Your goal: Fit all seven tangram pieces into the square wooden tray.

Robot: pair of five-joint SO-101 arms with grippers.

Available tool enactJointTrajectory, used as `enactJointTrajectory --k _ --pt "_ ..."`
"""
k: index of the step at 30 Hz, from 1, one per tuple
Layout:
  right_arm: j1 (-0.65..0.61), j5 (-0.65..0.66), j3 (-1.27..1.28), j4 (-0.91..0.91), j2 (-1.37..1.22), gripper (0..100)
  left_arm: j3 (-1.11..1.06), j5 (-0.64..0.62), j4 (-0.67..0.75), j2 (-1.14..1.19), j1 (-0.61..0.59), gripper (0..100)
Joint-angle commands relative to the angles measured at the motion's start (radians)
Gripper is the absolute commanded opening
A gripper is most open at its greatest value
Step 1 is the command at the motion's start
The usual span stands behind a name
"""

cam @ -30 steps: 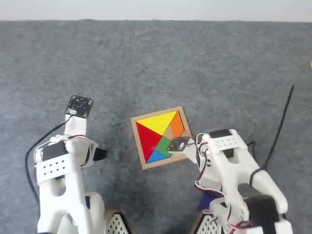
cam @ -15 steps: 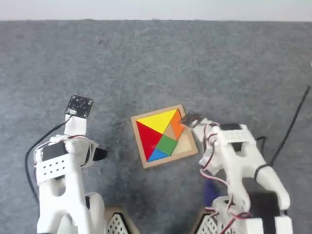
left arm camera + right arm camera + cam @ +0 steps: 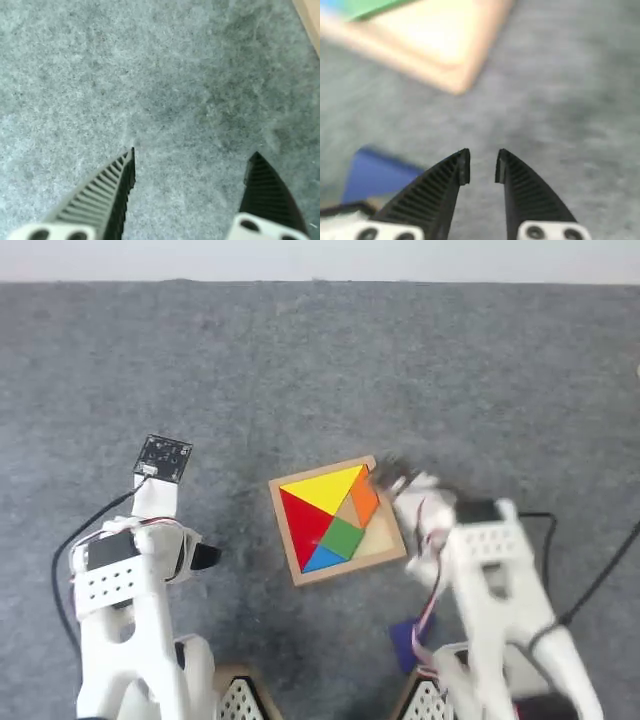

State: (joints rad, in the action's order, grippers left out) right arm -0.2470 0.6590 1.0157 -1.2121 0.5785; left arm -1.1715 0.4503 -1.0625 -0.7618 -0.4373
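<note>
No writing, label, number or sign can be read anywhere. The wooden tray [image 3: 381,537], the coloured tangram pieces [image 3: 325,490] in it and the grey counter [image 3: 300,370] carry no legible print.

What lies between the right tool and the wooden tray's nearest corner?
Bare grey mat and nothing else lies between the right tool and the wooden tray, as the right wrist view shows. The blue piece lies outside that stretch.
</note>
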Motion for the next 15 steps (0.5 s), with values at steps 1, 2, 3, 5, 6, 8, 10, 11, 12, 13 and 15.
enactJointTrajectory --k 1,2,3,5,6,8,10,11,12,13,15 --pt "-0.122 0.021 0.091 -0.079 0.209 22.1 0.031 0.003 0.005 -0.021 -0.002 33" --pt "-0.143 0.031 0.112 -0.099 0.245 25.2 0.030 0.003 0.005 -0.021 -0.002 33" --pt "-0.162 0.060 0.130 -0.120 0.271 27.7 0.030 0.003 0.005 -0.021 -0.002 33" --pt "-0.177 0.155 0.146 -0.160 0.297 29.6 0.030 0.003 0.003 -0.021 -0.002 33" --pt "-0.177 0.203 0.146 -0.179 0.295 29.6 0.030 0.003 0.002 -0.021 -0.002 33" --pt "-0.185 0.288 0.146 -0.225 0.289 29.6 0.030 0.003 0.000 -0.021 -0.002 33" --pt "-0.180 0.368 0.146 -0.246 0.280 29.6 0.030 0.003 0.000 -0.021 -0.002 33" --pt "-0.180 0.407 0.146 -0.248 0.271 29.6 0.030 0.003 0.003 -0.021 -0.002 33" --pt "-0.185 0.451 0.146 -0.248 0.257 29.6 0.031 0.003 0.003 -0.021 -0.002 33" --pt "-0.188 0.500 0.144 -0.248 0.242 29.6 0.031 0.003 0.003 -0.021 -0.002 33" --pt "-0.189 0.578 0.144 -0.248 0.199 29.6 0.031 0.003 0.003 -0.021 -0.002 33"
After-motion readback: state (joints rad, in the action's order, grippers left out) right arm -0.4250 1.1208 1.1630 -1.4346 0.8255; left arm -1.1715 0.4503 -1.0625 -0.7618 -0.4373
